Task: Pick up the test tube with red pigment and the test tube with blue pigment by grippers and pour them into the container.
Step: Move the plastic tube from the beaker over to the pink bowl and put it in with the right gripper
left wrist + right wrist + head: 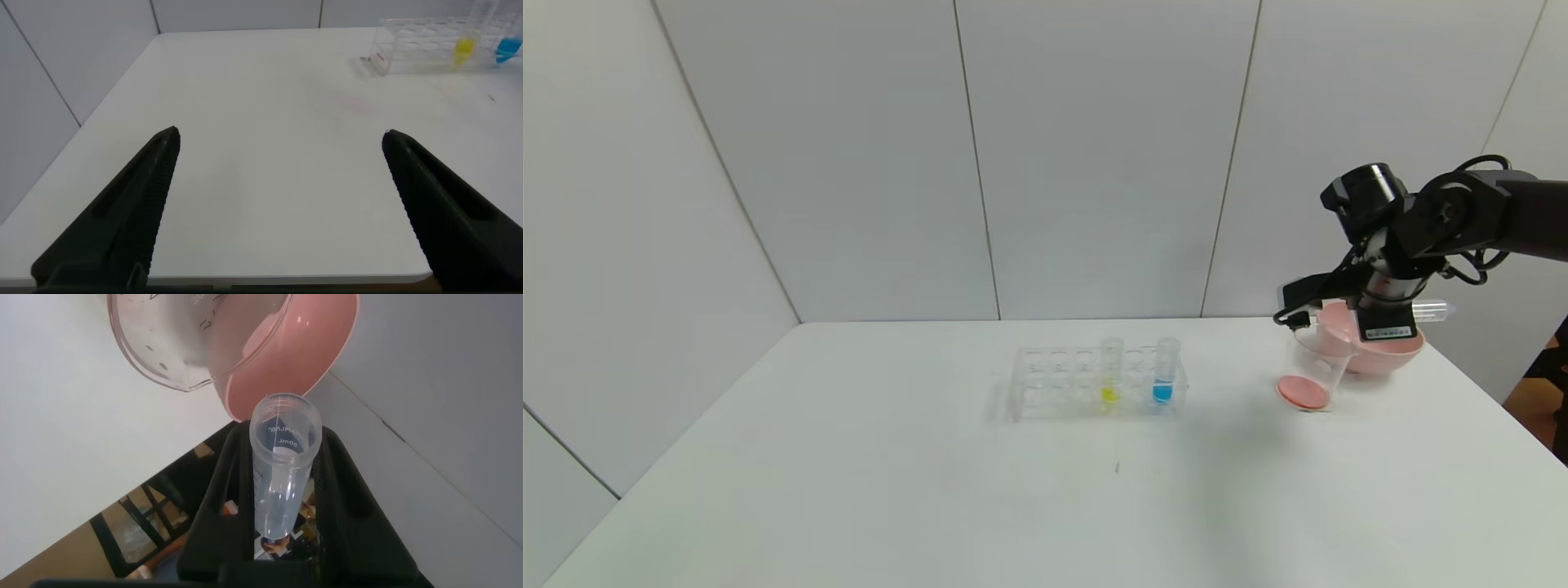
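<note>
My right gripper (1376,314) is shut on a clear test tube (1431,310), held about level at the table's far right; its mouth points toward the clear beaker (1313,366). In the right wrist view the tube (282,465) between the fingers looks empty, with its mouth close to the beaker's rim (176,363). An orange-pink layer (1303,393) lies at the beaker's bottom. The blue-pigment tube (1165,371) stands upright in the rack (1045,384). My left gripper (279,135) is open and empty over the table's near left, out of the head view.
A yellow-liquid tube (1111,374) stands in the rack left of the blue one. A pink bowl (1388,349) sits right behind the beaker, under my right gripper. The rack also shows far off in the left wrist view (417,45).
</note>
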`<state>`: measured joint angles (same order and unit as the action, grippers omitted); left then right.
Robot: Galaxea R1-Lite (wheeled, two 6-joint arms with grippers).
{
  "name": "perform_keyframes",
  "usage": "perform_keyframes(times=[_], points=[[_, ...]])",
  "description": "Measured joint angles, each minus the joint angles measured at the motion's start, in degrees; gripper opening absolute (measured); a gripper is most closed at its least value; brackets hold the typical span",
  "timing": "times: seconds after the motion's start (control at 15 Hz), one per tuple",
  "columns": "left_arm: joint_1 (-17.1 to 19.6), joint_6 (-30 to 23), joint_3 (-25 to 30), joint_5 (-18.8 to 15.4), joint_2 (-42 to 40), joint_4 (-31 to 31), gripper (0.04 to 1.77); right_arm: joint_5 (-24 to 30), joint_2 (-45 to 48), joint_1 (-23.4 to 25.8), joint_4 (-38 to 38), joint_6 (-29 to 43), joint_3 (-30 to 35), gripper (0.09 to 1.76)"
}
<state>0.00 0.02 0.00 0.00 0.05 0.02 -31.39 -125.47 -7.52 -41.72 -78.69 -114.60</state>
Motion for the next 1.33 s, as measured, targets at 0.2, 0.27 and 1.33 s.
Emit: perform_keyframes(times=[0.2,0.27,1.33], points=[[0.0,0.0,0.0,0.0,0.0,0.0,1.76,0.0,0.2,-0.1,0.0,-0.2,0.0,0.49],[0.0,0.0,0.0,0.0,0.0,0.0,1.76,-0.3,0.2,-0.1,-0.1,-0.3,0.0,0.49],[0.0,0.0,0.0,0.0,0.0,0.0,1.76,36.3,4.2,6.8,17.2,33.4,0.0,0.49]])
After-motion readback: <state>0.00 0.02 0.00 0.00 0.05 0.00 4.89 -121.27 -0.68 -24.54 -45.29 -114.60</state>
